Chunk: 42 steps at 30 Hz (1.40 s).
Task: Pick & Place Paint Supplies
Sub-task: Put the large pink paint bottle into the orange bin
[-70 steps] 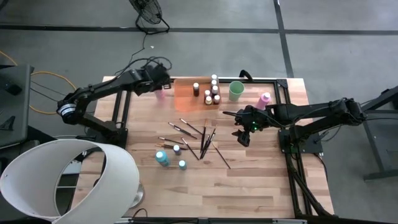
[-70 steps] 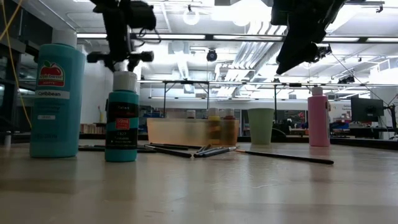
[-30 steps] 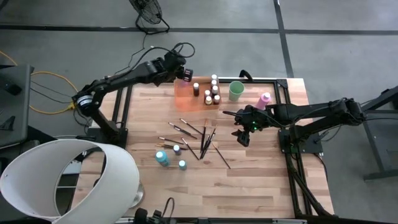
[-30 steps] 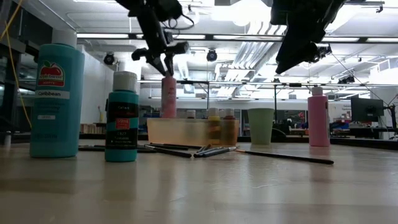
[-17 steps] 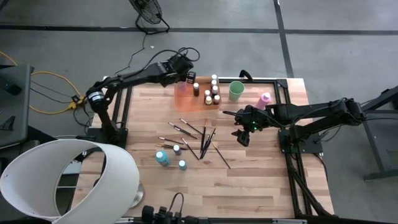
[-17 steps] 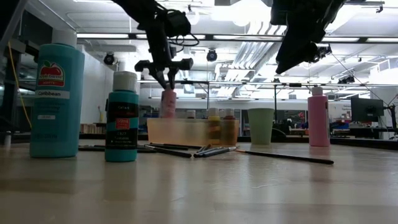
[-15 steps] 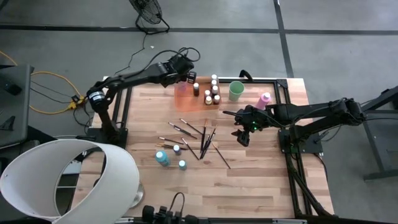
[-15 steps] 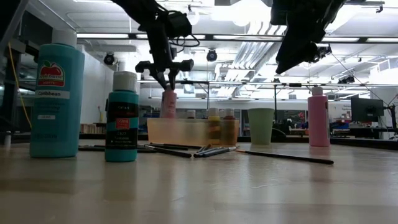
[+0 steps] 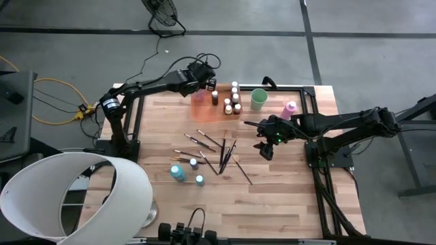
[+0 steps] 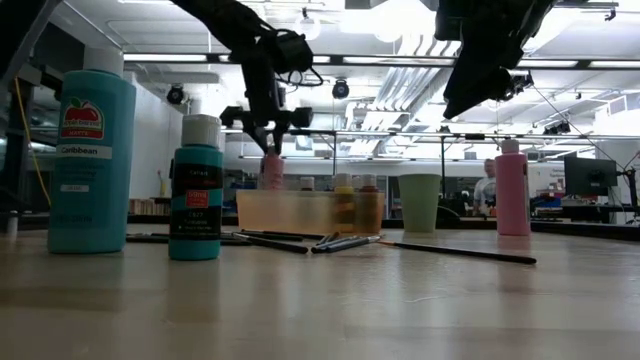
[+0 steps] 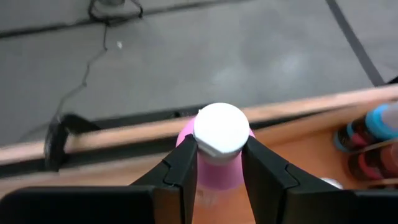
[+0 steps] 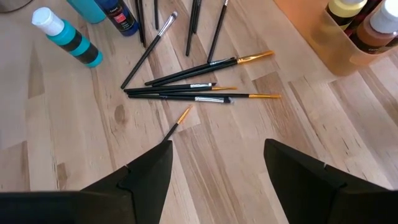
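My left gripper (image 9: 204,88) is shut on a pink paint bottle (image 11: 217,173) with a white cap (image 11: 221,129), over the left end of the translucent orange tray (image 9: 204,109). In the low view the bottle (image 10: 271,170) dips behind the tray's wall (image 10: 295,210). Several brown bottles (image 9: 231,101) stand in the tray. Dark-handled brushes (image 9: 216,150) and teal bottles (image 9: 178,173) sit on the table. My right gripper (image 12: 224,180) hangs open above the wood beside the brushes (image 12: 199,87). My left gripper pinches the pink bottle just under its white cap, at the neck (image 11: 219,163), between its two fingers (image 11: 185,168). The fingers slant down from the table's left side. The bottle hangs upright below them, and the tray wall hides its bottom.
A light green cup (image 9: 258,99) stands right of the tray and another pink bottle (image 9: 290,109) farther right. A big teal bottle (image 10: 92,150) and a small one (image 10: 196,190) stand near the low camera. A large white round shade (image 9: 68,197) overlaps the table's near left corner.
My left gripper has sunk with the pink bottle, still shut on it, moving a little farther over the tray. The bottle stayed upright, and its lower part has gone down behind the tray's wall. My right arm kept still.
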Tool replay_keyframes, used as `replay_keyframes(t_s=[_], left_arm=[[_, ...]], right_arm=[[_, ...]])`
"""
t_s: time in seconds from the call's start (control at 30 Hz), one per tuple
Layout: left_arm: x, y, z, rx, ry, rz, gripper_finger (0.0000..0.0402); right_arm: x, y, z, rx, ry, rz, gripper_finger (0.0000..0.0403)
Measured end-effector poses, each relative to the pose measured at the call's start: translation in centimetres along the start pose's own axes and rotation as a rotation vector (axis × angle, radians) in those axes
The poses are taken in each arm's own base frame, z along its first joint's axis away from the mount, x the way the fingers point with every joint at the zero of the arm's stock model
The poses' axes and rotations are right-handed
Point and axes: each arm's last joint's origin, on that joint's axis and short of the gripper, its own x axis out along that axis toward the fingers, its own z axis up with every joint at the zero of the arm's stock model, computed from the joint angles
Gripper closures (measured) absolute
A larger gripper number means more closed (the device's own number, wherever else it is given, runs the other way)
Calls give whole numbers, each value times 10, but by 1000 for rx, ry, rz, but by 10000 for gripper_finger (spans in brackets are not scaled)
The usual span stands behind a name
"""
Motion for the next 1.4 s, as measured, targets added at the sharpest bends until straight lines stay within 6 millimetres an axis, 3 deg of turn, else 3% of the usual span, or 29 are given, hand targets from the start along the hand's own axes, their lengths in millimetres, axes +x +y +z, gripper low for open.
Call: replay_keyframes(t_s=[0.23, 0.57, 1.13, 1.4], left_arm=[[5, -2, -2, -28, -11, 15, 310], [5, -1, -3, -8, 3, 25, 399], [3, 4, -10, 38, 77, 56, 379], [1, 5, -14, 67, 112, 56, 308]], right_arm=[[0, 0, 0, 7, 0, 0, 156], [0, 0, 0, 18, 1, 0, 156], [0, 0, 0, 21, 1, 0, 156], [0, 0, 0, 22, 1, 0, 156]])
